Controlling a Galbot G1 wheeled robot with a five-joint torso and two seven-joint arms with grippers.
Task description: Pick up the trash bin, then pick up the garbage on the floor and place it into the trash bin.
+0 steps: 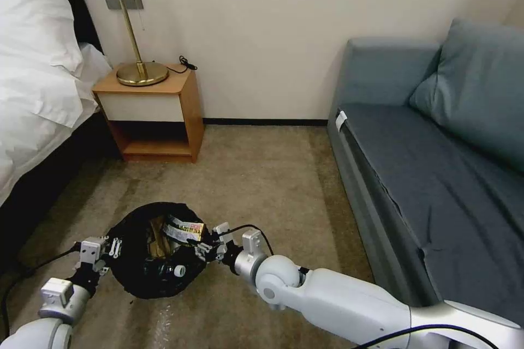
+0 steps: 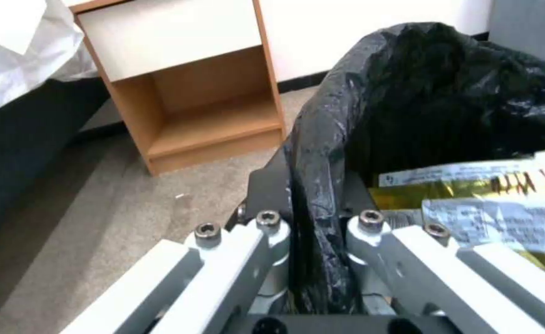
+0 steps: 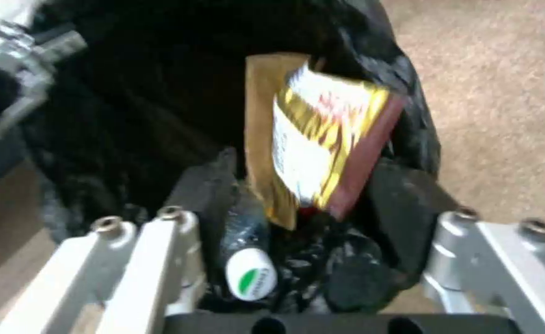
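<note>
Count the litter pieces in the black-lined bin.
3: shiny gold snack wrapper uppermost, brown paper bag under it, white-capped clear bottle by the right gripper. Others may be hidden.

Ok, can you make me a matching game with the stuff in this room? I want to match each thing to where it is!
Things:
1. lamp
2. bottle
3. left end effector
4. cushion

Places:
a. on the sofa
b. inside the trash bin
c. on the nightstand
d. clamped on the bin's rim

Pairs: 1-c, 2-b, 3-d, 4-a
</note>
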